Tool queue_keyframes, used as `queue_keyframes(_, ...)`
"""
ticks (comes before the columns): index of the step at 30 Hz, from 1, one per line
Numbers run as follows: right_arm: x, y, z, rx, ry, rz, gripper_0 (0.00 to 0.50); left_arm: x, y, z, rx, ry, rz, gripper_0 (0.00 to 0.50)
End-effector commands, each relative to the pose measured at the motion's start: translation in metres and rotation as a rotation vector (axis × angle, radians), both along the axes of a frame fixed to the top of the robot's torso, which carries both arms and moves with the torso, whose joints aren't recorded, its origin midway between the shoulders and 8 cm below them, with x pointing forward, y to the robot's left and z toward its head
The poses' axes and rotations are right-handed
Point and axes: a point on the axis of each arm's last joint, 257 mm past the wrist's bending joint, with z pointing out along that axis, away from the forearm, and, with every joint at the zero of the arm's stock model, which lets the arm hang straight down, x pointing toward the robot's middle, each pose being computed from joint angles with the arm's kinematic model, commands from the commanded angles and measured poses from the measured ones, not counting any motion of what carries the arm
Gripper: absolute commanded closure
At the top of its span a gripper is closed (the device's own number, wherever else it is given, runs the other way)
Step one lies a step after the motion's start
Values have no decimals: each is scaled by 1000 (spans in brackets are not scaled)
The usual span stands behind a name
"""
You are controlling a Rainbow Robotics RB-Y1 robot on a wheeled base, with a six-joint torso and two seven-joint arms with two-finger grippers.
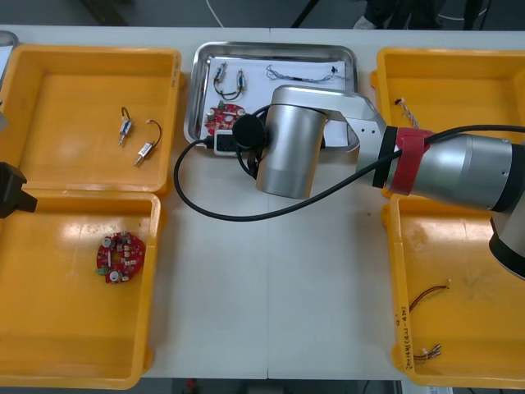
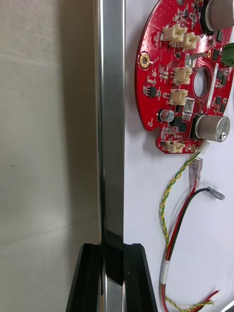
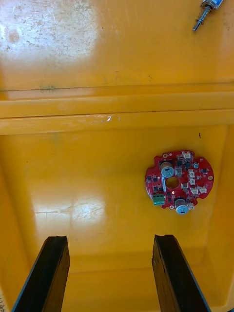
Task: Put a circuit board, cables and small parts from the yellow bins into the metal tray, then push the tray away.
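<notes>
The metal tray (image 1: pixel 199 98) stands at the table's far middle, white inside. It holds a red circuit board (image 1: pixel 223 117), small metal parts (image 1: pixel 228 80) and a blue and white cable (image 1: pixel 303 75). My right arm reaches over the tray's near edge. In the right wrist view my right gripper (image 2: pixel 113 246) is shut on the tray's shiny rim (image 2: pixel 112 122), one finger on each side. Just inside the rim lie the circuit board (image 2: pixel 170 87) and a red and yellow cable (image 2: pixel 168 204). My left gripper (image 3: pixel 109 239) hangs open over the near left bin (image 3: pixel 97 161), short of another circuit board (image 3: pixel 179 180).
The far left bin (image 1: pixel 49 61) holds two small metal parts (image 1: pixel 125 127). The near left bin (image 1: pixel 49 328) has a red circuit board (image 1: pixel 120 256). Cables (image 1: pixel 429 295) lie in the near right bin (image 1: pixel 396 271). My arm's black hose (image 1: pixel 213 209) loops over the table's middle.
</notes>
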Motion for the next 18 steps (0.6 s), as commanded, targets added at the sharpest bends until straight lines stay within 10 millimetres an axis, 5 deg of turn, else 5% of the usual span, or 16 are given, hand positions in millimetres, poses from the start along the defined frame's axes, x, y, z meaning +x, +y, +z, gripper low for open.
queue_keyframes(1, 19, 16, 42, -17, -89, 57, 500, -3, 20, 15, 92, -22, -51, 0)
queue_keyframes(18, 47, 16, 64, -10, -144, 89, 500, -3, 20, 15, 92, -22, -51, 0)
